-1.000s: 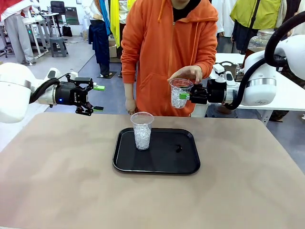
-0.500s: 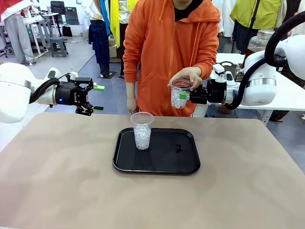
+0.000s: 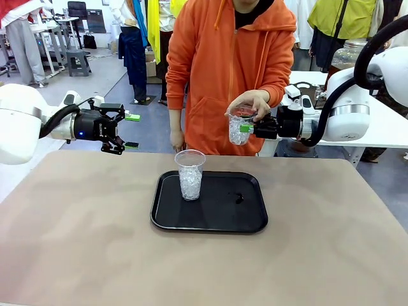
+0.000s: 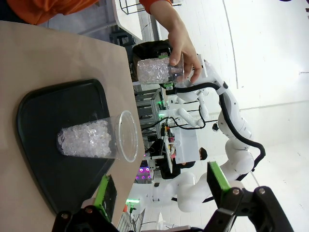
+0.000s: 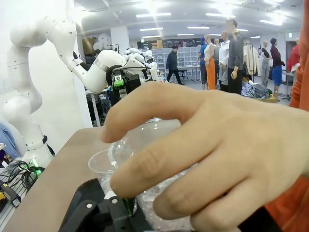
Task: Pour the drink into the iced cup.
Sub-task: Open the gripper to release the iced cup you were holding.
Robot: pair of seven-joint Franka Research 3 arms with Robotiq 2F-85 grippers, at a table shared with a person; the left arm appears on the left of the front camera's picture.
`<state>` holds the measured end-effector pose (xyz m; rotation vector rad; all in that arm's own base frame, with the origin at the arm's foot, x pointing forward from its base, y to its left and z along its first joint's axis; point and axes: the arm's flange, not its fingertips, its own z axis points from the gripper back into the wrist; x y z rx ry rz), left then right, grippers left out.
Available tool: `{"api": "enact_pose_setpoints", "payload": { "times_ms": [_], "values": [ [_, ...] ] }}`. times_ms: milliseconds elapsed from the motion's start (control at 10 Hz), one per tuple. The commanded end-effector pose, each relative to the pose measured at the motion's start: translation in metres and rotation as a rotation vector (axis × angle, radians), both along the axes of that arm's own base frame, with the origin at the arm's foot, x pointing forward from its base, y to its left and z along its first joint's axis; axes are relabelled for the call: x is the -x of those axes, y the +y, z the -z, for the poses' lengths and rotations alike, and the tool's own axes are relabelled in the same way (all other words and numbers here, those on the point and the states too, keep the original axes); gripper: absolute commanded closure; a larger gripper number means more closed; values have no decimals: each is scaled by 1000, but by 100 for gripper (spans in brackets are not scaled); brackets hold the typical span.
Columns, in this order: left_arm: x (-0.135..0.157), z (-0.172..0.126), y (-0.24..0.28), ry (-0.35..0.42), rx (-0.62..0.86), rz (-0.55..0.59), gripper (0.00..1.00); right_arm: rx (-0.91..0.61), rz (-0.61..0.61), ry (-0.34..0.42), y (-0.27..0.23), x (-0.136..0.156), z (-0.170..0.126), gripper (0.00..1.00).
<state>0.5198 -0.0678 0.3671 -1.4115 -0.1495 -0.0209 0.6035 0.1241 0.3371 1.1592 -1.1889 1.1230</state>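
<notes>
Front view: by my reading the pour has not begun. The iced cup (image 3: 190, 174) stands upright on the black tray (image 3: 252, 217) in the middle of the tabletop (image 3: 76, 242). It holds ice and no amber drink that I can make out. The right tool (image 3: 243, 129) is clamped on a held cup (image 3: 234, 132) in the air beyond the tray's far right corner, and this cup also looks packed with ice. The person's hand (image 3: 252, 101) rests over its rim. The left tool (image 3: 132, 131) hovers wide open and empty, well to the left of the tray. A dark speck (image 3: 239, 198) lies on the tray.

Left wrist view: the spread fingers hold nothing. The iced cup sits on the tray ahead, with the held cup and hand farther off.

Right wrist view: the hand covers the held cup's mouth, so I judge nothing can go in or out until it lifts. The iced cup sits lower, just beyond.
</notes>
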Motion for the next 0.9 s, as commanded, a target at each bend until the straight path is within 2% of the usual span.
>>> {"api": "enact_pose_setpoints", "payload": {
  "times_ms": [0,500,600,700,800],
  "values": [
    [1,-2,0,-5,0,-1,0,-3,-3,-3,1,3,-4,32],
    [1,-2,0,-5,0,-1,0,-3,-3,0,0,0,0,32],
    [1,-2,0,-5,0,-1,0,1,0,12,-2,1,0,13],
    [1,-2,0,-5,0,-1,0,6,-5,25,-5,1,0,0],
    [1,-2,0,-5,0,-1,0,28,-2,25,-9,1,2,0]
  ]
}}
